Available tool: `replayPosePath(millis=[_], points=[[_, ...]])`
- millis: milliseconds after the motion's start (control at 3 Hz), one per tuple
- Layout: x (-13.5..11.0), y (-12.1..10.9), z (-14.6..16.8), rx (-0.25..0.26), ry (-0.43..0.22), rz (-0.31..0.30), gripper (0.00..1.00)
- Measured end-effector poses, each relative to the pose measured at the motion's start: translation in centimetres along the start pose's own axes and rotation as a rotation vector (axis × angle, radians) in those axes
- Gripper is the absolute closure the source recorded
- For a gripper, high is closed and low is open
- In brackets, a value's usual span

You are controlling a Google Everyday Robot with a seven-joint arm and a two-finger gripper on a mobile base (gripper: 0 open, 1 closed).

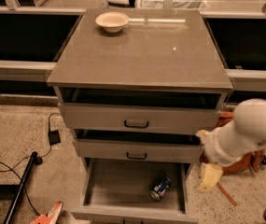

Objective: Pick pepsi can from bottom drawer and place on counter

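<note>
The pepsi can (160, 188) lies on its side on the floor of the open bottom drawer (116, 183), towards its right. The counter (142, 55) tops the grey drawer unit. My white arm reaches in from the right, and my gripper (210, 176) hangs down beside the unit's right edge, at about the height of the bottom drawer's opening. It is up and to the right of the can and apart from it. Nothing shows in its grasp.
A cream bowl (112, 21) stands at the counter's back left. The two upper drawers (137, 120) with black handles are slightly pulled out. An orange bag (247, 161) sits on the floor behind my arm. Cables (53, 136) and a black pole (20, 188) lie at the left.
</note>
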State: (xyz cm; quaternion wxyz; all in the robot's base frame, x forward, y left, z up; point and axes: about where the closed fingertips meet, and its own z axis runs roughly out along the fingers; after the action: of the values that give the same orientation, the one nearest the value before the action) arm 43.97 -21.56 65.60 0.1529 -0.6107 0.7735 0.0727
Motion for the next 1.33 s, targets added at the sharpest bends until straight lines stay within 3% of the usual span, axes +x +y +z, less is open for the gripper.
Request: replayPosePath(millis=[333, 1000, 1333], points=[[-2.0, 0.1, 5.4, 0.022, -0.1, -0.106, 0.0], [-3.3, -0.5, 8.1, 0.037, -0.146, -0.161, 0.0], [-5.4, -0.8, 14.4, 0.023, -0.18, -0.272, 0.0]])
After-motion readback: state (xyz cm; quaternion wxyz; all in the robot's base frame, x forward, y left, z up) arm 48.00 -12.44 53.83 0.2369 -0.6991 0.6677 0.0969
